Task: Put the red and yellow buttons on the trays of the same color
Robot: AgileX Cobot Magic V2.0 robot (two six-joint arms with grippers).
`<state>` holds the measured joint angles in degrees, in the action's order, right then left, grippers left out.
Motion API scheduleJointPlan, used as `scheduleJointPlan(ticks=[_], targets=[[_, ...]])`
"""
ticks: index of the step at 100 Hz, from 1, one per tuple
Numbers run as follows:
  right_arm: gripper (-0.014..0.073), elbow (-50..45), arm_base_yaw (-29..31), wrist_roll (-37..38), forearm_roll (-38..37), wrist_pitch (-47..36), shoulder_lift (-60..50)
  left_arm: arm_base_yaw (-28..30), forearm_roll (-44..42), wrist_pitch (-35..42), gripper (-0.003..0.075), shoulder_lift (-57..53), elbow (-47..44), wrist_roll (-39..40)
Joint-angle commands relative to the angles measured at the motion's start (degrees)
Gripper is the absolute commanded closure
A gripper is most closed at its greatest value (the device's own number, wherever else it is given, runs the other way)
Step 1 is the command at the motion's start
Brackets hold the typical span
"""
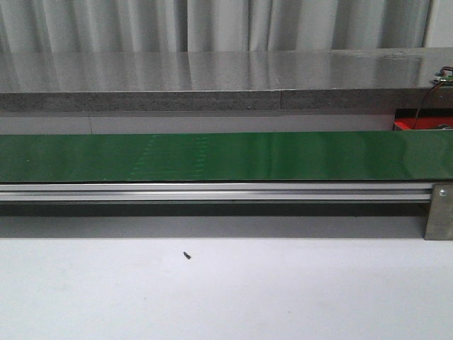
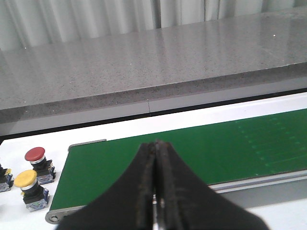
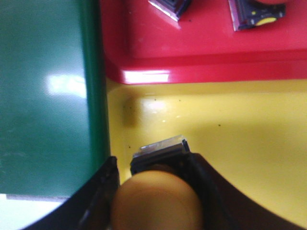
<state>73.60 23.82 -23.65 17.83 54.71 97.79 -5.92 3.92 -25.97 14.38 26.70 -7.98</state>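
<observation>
In the right wrist view a yellow button [image 3: 156, 201], cap towards the camera and grey base below, sits between the fingers of my right gripper [image 3: 153, 160], which is shut on it low over the yellow tray [image 3: 240, 134], near the tray's corner by the belt. Beside it lies the red tray [image 3: 201, 43], holding two button bases [image 3: 168, 5] [image 3: 254, 14]. My left gripper [image 2: 156, 143] is shut and holds nothing above the end of the green belt [image 2: 216, 148]. A red button [image 2: 35, 154] and a yellow button [image 2: 25, 178] stand on the white table beside that belt end. Neither gripper shows in the front view.
The green conveyor belt [image 1: 212, 156] runs across the front view with an aluminium rail [image 1: 212, 191] in front and a grey stone ledge [image 1: 212, 78] behind. A red thing with a wire shows behind the belt at the right. White table [image 1: 226, 290] lies in front.
</observation>
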Motion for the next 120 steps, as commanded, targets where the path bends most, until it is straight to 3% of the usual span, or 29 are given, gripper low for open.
scheduleJointPlan(ticks=[1,37,47,59,66,100,120], targets=[[0.0524,1.19,-0.53,-0.97,1.50,-1.74,-1.65,-0.40,0.12,4.49,0.0740,0.49,1.45,-0.10],[0.0501,1.19,-0.67,-1.21,1.82,-1.75,4.89,-0.40,0.12,4.49,0.0740,0.49,1.45,-0.10],[0.0396,1.19,-0.67,-1.21,1.50,-1.69,4.89,-0.40,0.12,4.49,0.0740,0.49,1.45,-0.10],[0.0176,1.36,-0.67,-1.21,1.50,-1.46,4.68,-0.40,0.12,4.49,0.0740,0.49,1.45,-0.10],[0.0104,1.36,-0.67,-1.21,1.45,-1.53,4.08,-0.40,0.34,4.49,0.0740,0.49,1.45,-0.10],[0.0101,3.63,-0.93,-1.44,4.18,-2.49,-5.53,-0.40,0.45,4.49,0.0740,0.49,1.45,-0.10],[0.0102,3.36,-6.47,-3.43,4.26,-5.87,-14.97,-0.40,0.45,4.49,0.0740,0.49,1.45,-0.10]])
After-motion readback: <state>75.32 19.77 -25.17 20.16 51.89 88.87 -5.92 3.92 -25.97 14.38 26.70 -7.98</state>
